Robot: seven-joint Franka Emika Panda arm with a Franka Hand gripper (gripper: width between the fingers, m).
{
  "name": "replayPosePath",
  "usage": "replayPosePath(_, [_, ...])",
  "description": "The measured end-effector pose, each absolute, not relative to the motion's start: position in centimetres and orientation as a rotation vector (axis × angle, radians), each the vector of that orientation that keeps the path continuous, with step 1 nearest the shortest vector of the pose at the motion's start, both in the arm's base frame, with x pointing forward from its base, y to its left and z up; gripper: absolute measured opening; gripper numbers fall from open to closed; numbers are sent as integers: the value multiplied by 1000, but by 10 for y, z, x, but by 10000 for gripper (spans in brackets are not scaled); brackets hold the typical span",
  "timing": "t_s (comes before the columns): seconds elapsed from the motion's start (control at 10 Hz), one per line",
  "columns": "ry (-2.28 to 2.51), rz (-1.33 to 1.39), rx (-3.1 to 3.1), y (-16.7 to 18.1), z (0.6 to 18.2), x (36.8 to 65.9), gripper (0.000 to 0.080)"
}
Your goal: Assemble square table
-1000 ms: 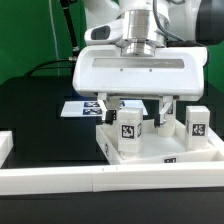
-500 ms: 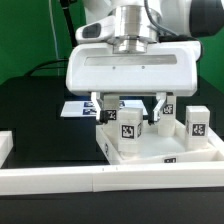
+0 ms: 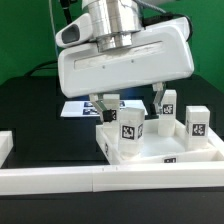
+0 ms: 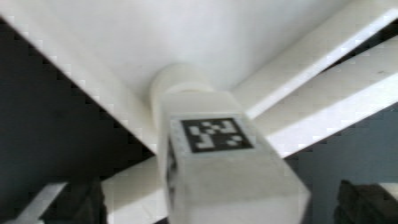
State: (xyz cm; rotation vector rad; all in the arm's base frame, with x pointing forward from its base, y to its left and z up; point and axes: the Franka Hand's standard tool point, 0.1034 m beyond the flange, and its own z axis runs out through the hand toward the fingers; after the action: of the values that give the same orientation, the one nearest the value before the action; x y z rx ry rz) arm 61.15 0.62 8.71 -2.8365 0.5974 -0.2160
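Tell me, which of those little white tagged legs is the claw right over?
The leg at the panel's near corner, between the open gripper's fingers. The others stand farther back, two of them toward the exterior view's right.

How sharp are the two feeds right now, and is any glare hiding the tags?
Exterior view: evenly lit, slightly soft, the tag on the front leg readable, white parts bright but not blown out. Wrist view: close-up and blurry at the edges, the gripper fingers just dark smears; the leg's tag is fuzzy but legible, with no glare.
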Motion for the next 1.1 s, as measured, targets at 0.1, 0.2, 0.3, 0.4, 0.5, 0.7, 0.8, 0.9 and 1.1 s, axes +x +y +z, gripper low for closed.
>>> replayPosePath(0.1, [596, -131, -2819, 11, 87, 614, 648])
replayPosePath(0.2, [594, -130, -2819, 12, 85, 616, 648])
replayPosePath(0.3, [588, -126, -2834, 13, 80, 615, 648])
replayPosePath(0.4, [564, -116, -2856, 12, 75, 613, 648])
replayPosePath(0.5, [542, -107, -2883, 10, 73, 610, 648])
replayPosePath(0.7, [555, -107, -2881, 9, 73, 611, 507])
replayPosePath(0.8, [587, -103, -2874, 9, 73, 610, 370])
replayPosePath(0.9, [593, -103, -2877, 5, 72, 610, 296])
replayPosePath(1.1, [745, -87, -2838, 5, 72, 610, 295])
